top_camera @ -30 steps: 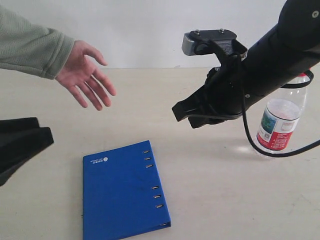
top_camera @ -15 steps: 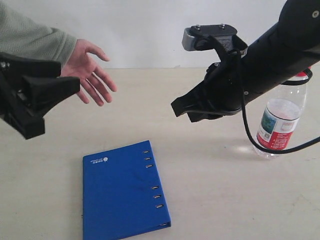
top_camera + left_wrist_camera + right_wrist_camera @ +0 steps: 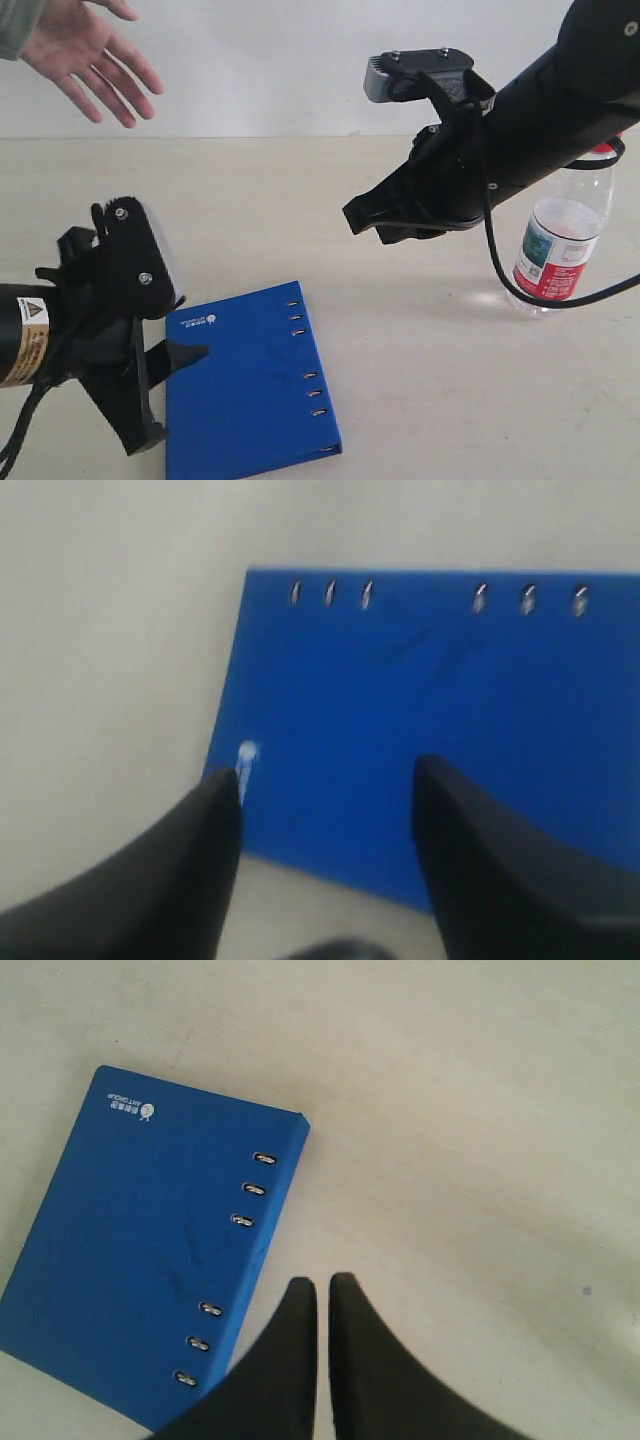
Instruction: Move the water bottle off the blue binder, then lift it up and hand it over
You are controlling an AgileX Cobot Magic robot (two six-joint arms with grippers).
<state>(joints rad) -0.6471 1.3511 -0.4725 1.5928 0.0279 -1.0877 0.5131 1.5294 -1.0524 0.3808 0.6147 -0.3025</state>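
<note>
The blue binder point(image 3: 250, 385) lies flat on the worktop point(image 3: 400, 400) at the lower centre of the exterior frame, and the left pincer point(image 3: 320, 780) sits at its left edge, near the corner with the small white logo point(image 3: 197, 320). In the left wrist view the two black fingers point(image 3: 470, 860) stand spread with a clear gap. One tip is by the logo corner and the other over the blue cover, and nothing is gripped between them. Whether either tip touches the cover I cannot tell, as that view is blurred.

The water bottle point(image 3: 560, 240) stands upright on the worktop at the right edge of the exterior frame, well apart from the binder and partly hidden behind the right arm point(image 3: 540, 110). The right pincer point(image 3: 322, 1285) is pressed together and empty. It hangs above bare worktop to the right of the binder's ring edge, with the bottle behind the arm.

The left arm point(image 3: 60, 330) comes in low from the lower left, its wrist turned so the fingers point right toward the binder. The right arm slants down from the upper right corner — its pincer aimed left and downward. A person's hand point(image 3: 85, 55) is held up in the upper left corner, palm open and fingers spread.

By count: one binder with six ring slots in two groups of three, one bottle, two arms, one human hand.
</note>
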